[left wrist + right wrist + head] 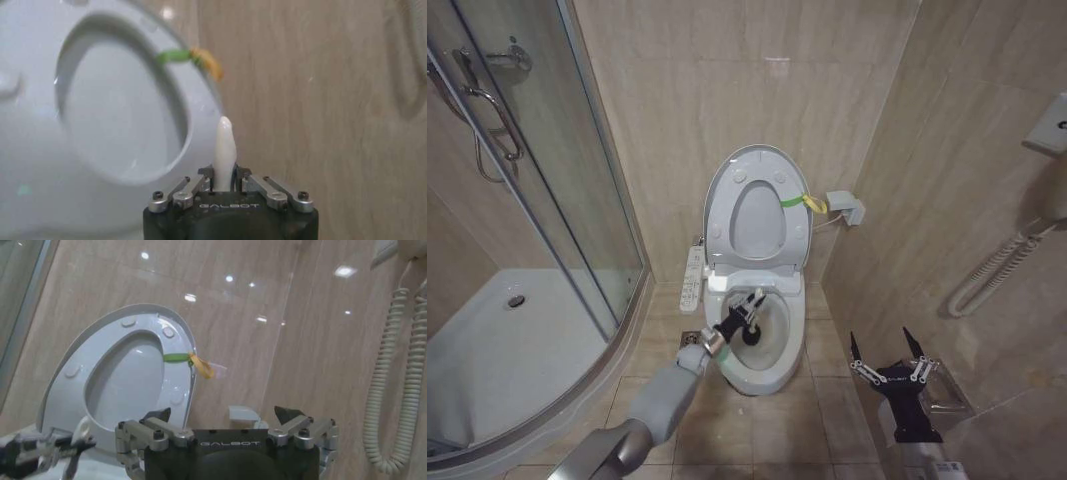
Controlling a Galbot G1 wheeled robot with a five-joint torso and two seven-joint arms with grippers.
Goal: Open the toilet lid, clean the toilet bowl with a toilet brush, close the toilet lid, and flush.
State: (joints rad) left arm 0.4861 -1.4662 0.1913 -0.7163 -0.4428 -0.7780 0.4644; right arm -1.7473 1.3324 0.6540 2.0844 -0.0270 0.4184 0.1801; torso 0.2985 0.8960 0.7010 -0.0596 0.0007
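Observation:
The toilet lid [756,170] stands raised against the wall together with the seat ring, a yellow-green band [799,202] on its edge. Below it the white toilet bowl [793,345] lies uncovered. My left gripper [746,312] hangs over the bowl, shut on the toilet brush [754,336], whose dark head is down inside the basin. In the left wrist view the white handle [225,142] sticks up between the shut fingers [192,186], with the lid [40,130] behind. My right gripper [888,362] is open and holds nothing, low to the right of the toilet; the right wrist view shows it [227,421] facing the lid [73,367].
A glass shower enclosure [547,180] and white shower tray [497,350] fill the left. A control panel [693,280] hangs beside the seat. A wall box [845,208] and a coiled phone cord [992,268] are on the right wall. A floor drain [689,337] lies left of the bowl.

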